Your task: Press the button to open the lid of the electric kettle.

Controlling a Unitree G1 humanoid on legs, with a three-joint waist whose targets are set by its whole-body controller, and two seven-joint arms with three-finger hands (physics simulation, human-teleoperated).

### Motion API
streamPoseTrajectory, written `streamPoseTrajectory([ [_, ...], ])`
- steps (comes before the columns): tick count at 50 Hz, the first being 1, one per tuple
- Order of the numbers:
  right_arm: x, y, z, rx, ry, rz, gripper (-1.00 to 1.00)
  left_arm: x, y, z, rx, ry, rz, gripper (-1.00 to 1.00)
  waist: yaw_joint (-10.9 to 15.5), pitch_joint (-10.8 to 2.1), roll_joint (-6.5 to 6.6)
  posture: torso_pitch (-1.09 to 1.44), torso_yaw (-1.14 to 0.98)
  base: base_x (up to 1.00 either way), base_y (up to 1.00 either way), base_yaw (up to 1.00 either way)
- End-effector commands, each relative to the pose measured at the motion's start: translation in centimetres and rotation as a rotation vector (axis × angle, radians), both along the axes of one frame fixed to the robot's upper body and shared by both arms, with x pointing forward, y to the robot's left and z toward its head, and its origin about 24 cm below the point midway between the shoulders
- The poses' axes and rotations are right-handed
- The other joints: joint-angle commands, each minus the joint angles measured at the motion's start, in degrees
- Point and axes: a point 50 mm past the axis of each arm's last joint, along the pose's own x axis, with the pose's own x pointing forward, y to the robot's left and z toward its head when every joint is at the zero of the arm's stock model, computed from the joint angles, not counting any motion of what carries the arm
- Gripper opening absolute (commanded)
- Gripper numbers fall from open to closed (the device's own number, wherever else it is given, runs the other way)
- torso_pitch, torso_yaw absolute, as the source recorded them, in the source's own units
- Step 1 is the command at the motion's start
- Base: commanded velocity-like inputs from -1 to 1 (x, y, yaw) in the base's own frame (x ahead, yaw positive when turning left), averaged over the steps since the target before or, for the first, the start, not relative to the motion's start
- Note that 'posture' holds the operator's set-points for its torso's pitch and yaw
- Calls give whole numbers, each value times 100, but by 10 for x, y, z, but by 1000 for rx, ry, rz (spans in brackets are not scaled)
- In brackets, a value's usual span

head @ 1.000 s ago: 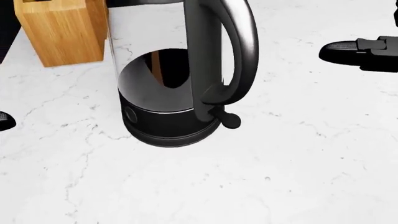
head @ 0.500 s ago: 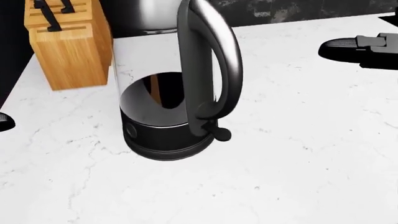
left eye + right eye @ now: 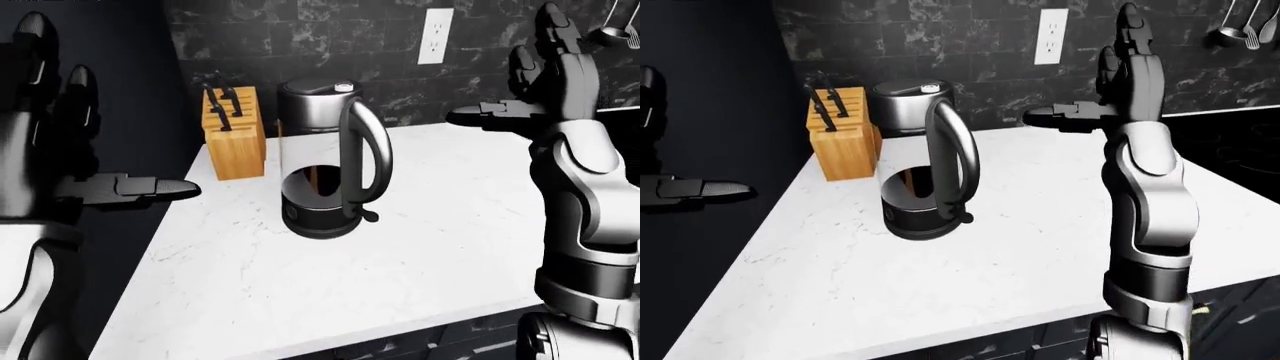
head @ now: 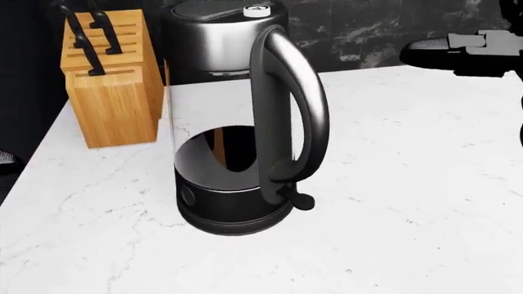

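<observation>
The electric kettle [image 3: 322, 172] stands on the white marble counter [image 3: 440, 247]. It has a glass body, a black base, a steel top and a curved black handle [image 4: 294, 104] turned to the view's right. Its lid is down, and a small white button [image 4: 255, 10] shows on the lid's top. My right hand [image 3: 515, 75] is raised right of the kettle at lid height, open, fingers up and thumb pointing toward the kettle, well apart from it. At the left of the left-eye view my left hand [image 3: 95, 127] is also open, off the counter's edge.
A wooden knife block [image 3: 235, 139] with black-handled knives stands just left of the kettle, close to it. On the dark tiled wall behind are a white outlet [image 3: 436, 36] and hanging utensils [image 3: 1240, 30]. The counter's left edge drops into darkness.
The head camera has tilted up: kettle and knife block slid down the picture, and the lid and button now show. My right hand has risen against the counter.
</observation>
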Motion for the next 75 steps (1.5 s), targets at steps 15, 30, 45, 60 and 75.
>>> streamPoseTrajectory([
  [15, 27, 15, 42, -54, -96, 10, 100, -3, -4, 7, 42, -47, 2, 100, -1, -40, 35, -39, 0, 0, 0, 0],
  [30, 69, 43, 67, -102, -100, 44, 100, -2, -4, 7, 43, -34, 6, 100, -30, -23, 110, -39, 0, 0, 0, 0],
  [45, 94, 64, 69, -161, -56, 62, 100, -2, -5, 7, 42, -31, 4, 100, -24, -9, 156, -39, 0, 0, 0, 0],
  [60, 102, 84, 68, -203, -15, 75, 100, -2, -5, 5, 40, -27, 4, 100, -9, -2, 183, -39, 0, 0, 0, 0],
  [75, 104, 105, 68, -199, 11, 93, 100, -2, -3, 6, 37, -31, 8, 100, 3, 6, 203, -39, 0, 0, 0, 0],
])
